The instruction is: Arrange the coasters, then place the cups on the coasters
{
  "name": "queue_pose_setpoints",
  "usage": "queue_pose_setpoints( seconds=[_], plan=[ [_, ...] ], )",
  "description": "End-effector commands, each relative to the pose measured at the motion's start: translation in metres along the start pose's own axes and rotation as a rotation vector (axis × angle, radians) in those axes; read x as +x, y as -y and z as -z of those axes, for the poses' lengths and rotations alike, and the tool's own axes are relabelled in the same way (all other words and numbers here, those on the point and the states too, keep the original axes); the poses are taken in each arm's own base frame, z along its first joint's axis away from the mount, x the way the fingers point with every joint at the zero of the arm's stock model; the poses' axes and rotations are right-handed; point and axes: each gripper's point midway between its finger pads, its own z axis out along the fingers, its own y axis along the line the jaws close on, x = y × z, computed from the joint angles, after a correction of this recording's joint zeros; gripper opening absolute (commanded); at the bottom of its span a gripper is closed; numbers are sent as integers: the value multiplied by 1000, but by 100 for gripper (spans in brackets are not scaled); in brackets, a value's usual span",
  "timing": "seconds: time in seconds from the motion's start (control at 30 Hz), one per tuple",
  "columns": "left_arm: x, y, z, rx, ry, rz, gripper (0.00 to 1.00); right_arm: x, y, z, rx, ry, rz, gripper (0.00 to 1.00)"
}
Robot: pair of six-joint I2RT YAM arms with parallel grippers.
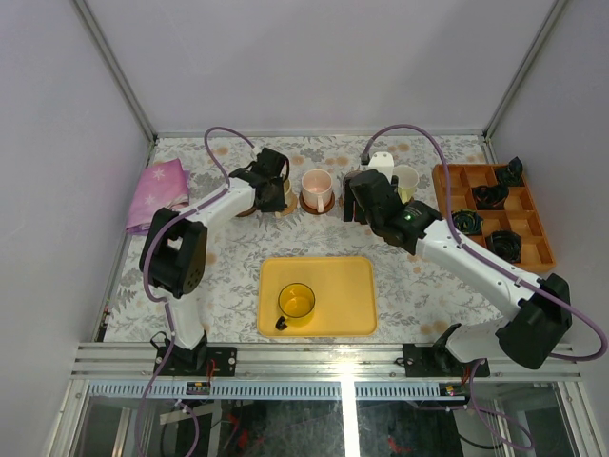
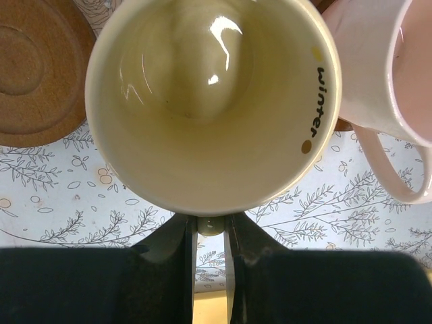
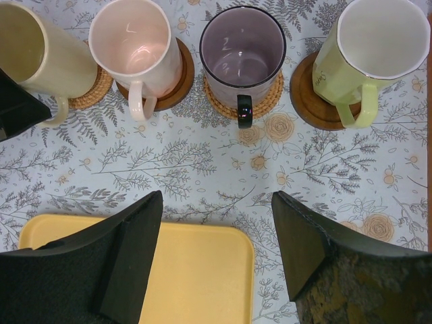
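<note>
My left gripper (image 2: 211,226) is shut on the handle of the cream cup (image 2: 212,101), which leans over a tan woven coaster (image 3: 91,91) at the left end of the row. An empty dark coaster (image 2: 37,74) lies to its left. In the row, the pink cup (image 3: 131,40) stands on a dark coaster (image 3: 179,74), the grey-purple cup (image 3: 241,54) on a tan coaster (image 3: 266,101), and the pale green cup (image 3: 378,47) on a dark coaster (image 3: 310,104). The yellow cup (image 1: 296,302) sits on the yellow tray (image 1: 352,276). My right gripper (image 3: 217,197) hangs open and empty in front of the row.
An orange compartment tray (image 1: 442,186) with small black objects stands at the far right. A pink cloth (image 1: 157,190) lies at the far left. The yellow tray's corner (image 3: 196,270) lies under the right gripper. White walls close in the table on three sides.
</note>
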Motion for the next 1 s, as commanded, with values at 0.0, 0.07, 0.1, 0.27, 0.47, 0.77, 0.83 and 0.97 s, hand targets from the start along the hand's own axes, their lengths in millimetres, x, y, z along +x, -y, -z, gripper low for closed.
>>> queue_pose_setpoints(
  seconds=[0.0,0.07,0.1,0.27,0.47,0.77,0.83,0.97],
  plan=[
    [-53,20,13,81,168,2,0,-11,-6,0,-9,35,-6,73],
    [-52,20,12,83,164,2,0,-10,-6,-1,-10,31,-4,73],
    [-52,20,11,85,163,2,0,-10,-6,-2,-10,31,-4,73],
    [-51,19,7,82,155,10,0,-9,-7,-3,-7,28,0,73],
    [-49,18,3,80,145,11,0,-7,-7,-4,-8,21,4,73],
    [-44,19,0,90,129,8,0,-5,-9,-6,-12,14,6,73],
    [-42,18,0,88,126,9,0,-6,-9,-6,-12,15,5,73],
    [-42,18,0,83,126,16,0,-5,-10,-7,-16,10,6,73]
  ],
)
